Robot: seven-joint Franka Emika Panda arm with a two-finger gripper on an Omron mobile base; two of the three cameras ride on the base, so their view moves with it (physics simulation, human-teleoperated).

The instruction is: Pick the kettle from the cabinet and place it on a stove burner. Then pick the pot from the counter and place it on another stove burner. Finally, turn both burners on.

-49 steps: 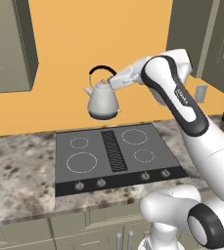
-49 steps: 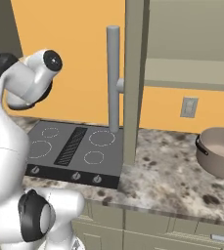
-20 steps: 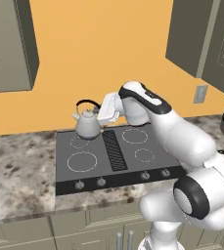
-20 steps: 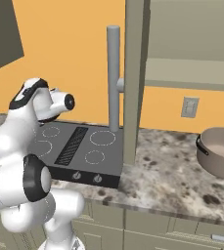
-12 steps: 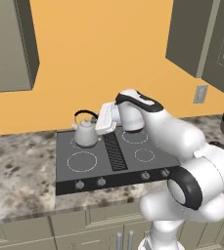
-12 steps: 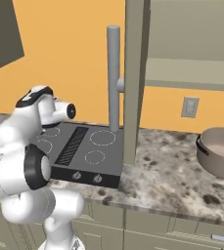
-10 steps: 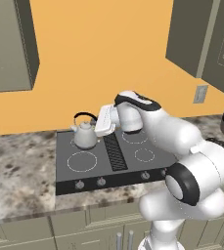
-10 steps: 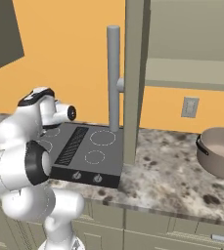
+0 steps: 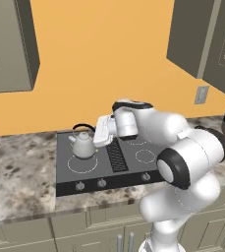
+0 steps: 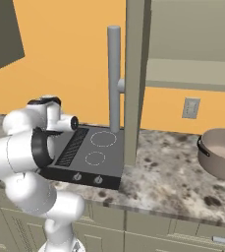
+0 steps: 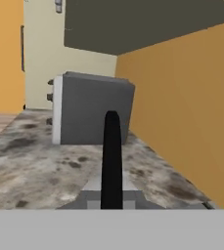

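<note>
Left base view, rounded silver kettle (image 9: 84, 146), speckled counter (image 9: 20, 182)

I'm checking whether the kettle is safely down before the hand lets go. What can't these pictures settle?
- Kettle base contact with the burner ring: too small, left base view.
- Gripper fingertips: hidden behind the white hand, left base view.
- Pot: cut off by the right edge, right base view.

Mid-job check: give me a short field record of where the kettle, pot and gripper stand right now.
kettle: upright, held over the back edge of the large left ring of the cooktop
gripper: shut on the kettle's black hoop handle
pot: on the counter, right of the cooktop, not yet moved
burner knobs: untouched, along the cooktop's front edge
</note>
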